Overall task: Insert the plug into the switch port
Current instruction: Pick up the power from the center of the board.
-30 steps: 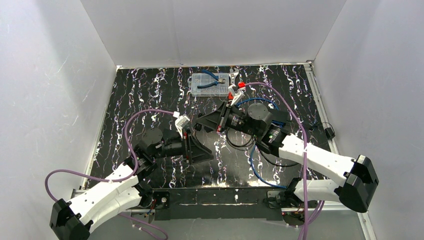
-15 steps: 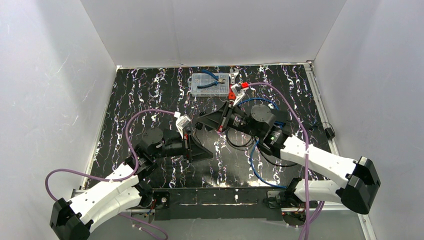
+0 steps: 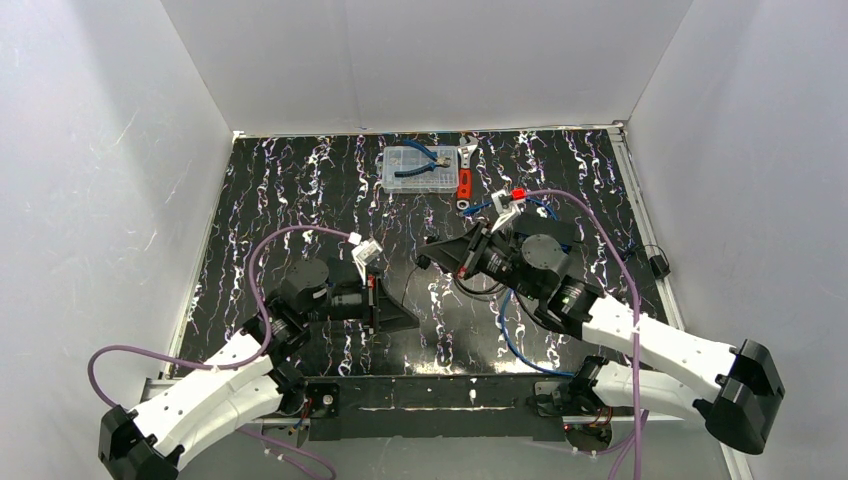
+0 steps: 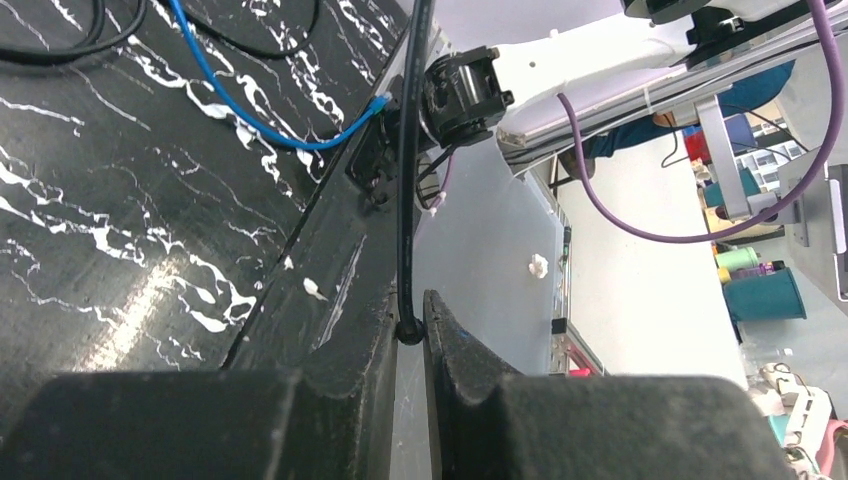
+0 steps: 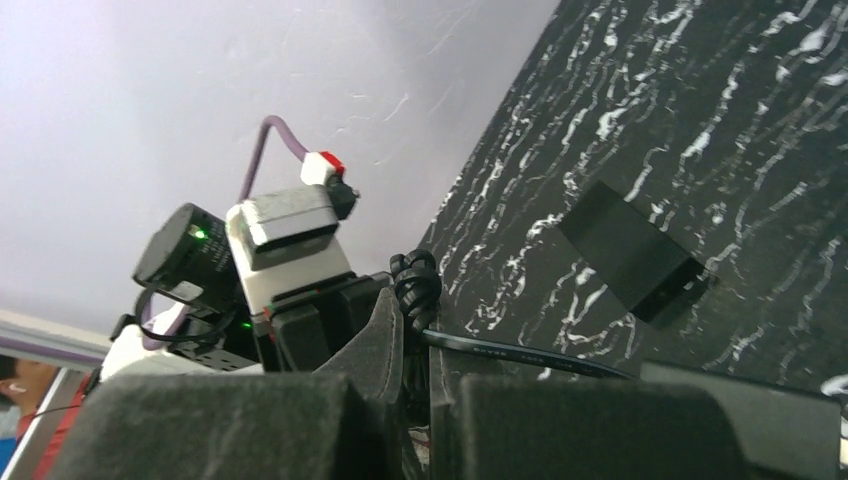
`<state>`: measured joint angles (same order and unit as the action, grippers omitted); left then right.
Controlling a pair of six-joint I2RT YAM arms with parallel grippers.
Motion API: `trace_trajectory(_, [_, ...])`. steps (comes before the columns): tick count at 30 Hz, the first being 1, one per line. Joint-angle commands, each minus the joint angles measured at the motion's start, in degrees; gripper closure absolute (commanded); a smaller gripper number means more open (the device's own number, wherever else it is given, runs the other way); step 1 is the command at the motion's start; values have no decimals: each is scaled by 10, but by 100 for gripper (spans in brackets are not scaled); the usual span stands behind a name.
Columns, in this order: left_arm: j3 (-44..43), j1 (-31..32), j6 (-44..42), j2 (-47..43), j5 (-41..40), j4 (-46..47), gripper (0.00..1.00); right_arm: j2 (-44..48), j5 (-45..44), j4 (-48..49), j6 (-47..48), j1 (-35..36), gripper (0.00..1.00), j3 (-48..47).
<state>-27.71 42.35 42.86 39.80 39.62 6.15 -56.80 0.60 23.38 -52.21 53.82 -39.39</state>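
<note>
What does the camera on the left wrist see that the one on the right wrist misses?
Only the left wrist view: a blue cable on the table and the room beyond the table's edge. Only the right wrist view: the small flat black box lying on the table, and the other arm's white camera housing. Both: the black marbled table, and the left end effector and right end effector each shut on a thin black cable.

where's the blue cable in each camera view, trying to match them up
Top external: the blue cable curves on the table right of centre, towards the near edge.
Left wrist: blue cable at upper left, sagging across to the table's edge rail.
Right wrist: not in it.
Shared landmark: the black, white-veined tabletop, seen in all three.
</note>
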Motion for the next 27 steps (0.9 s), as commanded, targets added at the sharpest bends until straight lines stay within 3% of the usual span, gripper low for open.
trace_trajectory(1, [-36, 2, -21, 17, 22, -75, 100, 28, -32, -17, 14, 3, 99, 34])
trace_trajectory(5, [-43, 2, -25, 62, 70, -90, 100, 28, -33, -47, 5, 3, 99, 75])
trace_trajectory(17, [-10, 2, -2, 161, 80, -75, 100, -14, -23, -33, -51, 3, 97, 184])
trace_trajectory(21, [-1, 2, 4, 177, 80, -75, 100, -25, -10, -55, -31, 4, 88, 181])
trace_trajectory(25, [4, 3, 9, 199, 86, -75, 100, -21, 9, -104, 1, 3, 65, 162])
trace_trajectory(27, [5, 3, 9, 210, 93, -75, 100, -12, 5, -132, 25, 3, 60, 150])
